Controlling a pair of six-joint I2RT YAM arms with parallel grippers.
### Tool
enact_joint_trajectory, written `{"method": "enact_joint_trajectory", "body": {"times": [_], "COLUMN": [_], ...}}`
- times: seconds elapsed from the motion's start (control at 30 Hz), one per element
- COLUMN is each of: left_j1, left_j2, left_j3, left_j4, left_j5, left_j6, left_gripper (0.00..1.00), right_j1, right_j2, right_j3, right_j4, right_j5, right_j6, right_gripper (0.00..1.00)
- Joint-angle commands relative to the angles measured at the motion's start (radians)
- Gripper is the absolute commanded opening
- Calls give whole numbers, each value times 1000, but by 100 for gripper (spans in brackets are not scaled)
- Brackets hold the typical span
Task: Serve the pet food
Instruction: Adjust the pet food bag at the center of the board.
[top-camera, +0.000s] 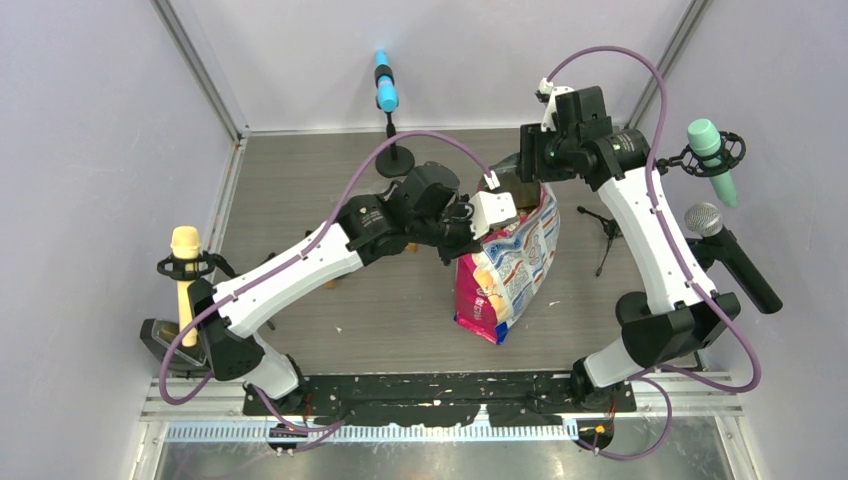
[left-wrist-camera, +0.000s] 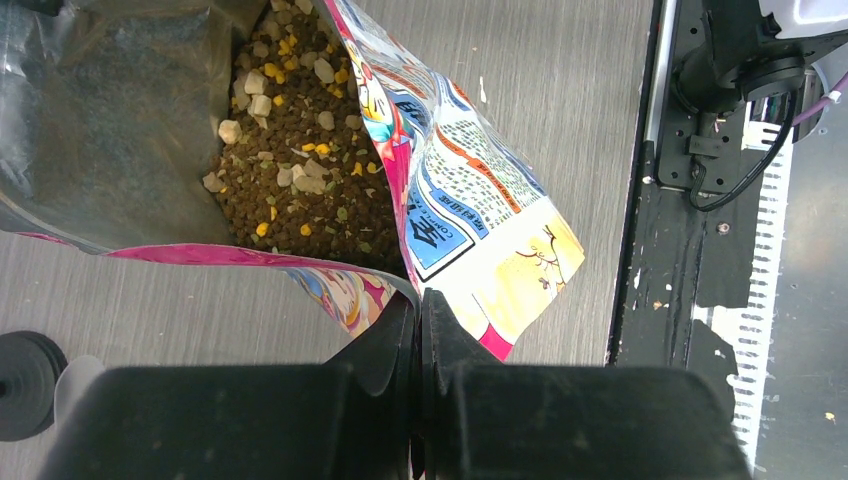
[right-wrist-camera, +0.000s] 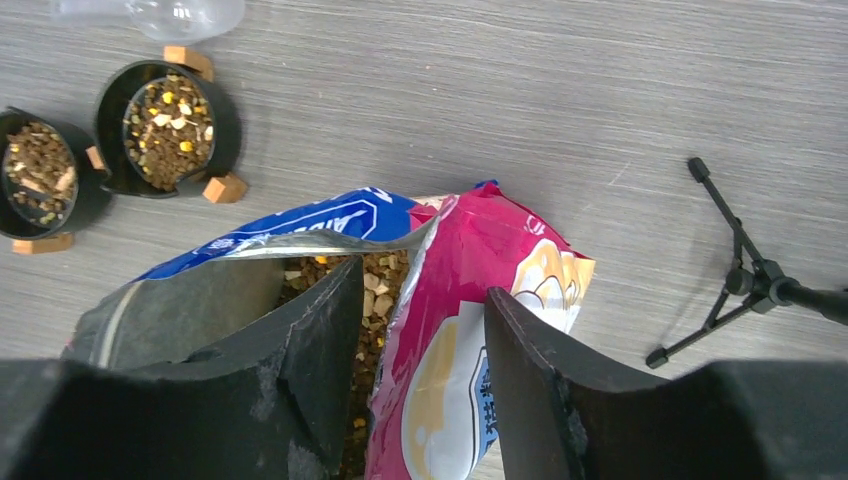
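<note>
Loose, light, free-pouring: small brown-and-tan dry kibble pellets. Best moved via floppy pink printed plastic bag, rim pinched in left tool, straddled by spread right tool.

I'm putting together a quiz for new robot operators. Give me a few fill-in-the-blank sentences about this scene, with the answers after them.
1. The left gripper is ____ on the rim of the printed bag.
2. The right gripper has its jaws ____, astride the bag's wall.
3. The right wrist view shows ____ black bowls, both holding pet food.
Missing words: shut; open; two.
</note>
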Motion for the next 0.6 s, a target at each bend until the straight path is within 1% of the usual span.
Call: {"method": "enact_joint_trajectory", "body": {"times": [0.0,0.13,0.2,0.23,0.33,0.4,0.43,0.5,0.57], "left_j1": [-7,-6,-5,-5,-4,0,4,19,45], "left_j2": [-16,-23,-28,-31,-36,-37,-36,-39,-47], "left_j3": [42,36,28,26,21,29,40,57,66], "left_j4": [14,10,11,11,8,-8,-22,-46,-66], "left_j5": [27,15,7,4,-4,-4,0,4,6], "left_j6": [-2,1,2,4,8,10,11,14,26], "left_gripper": [0,0,0,0,0,0,0,0,0], "right_j1": [19,30,37,38,42,42,42,42,41], "right_j2": [-40,3,27,44,61,53,45,25,-8], "right_j3": [-10,0,16,29,41,33,31,26,7], "right_j4": [-23,-12,2,4,19,64,73,97,137], "right_j5": [105,144,171,193,228,244,248,270,303], "right_j6": [-31,-28,-17,-9,27,60,70,100,125], "right_gripper": [54,52,47,41,30,19,11,6,5]}}
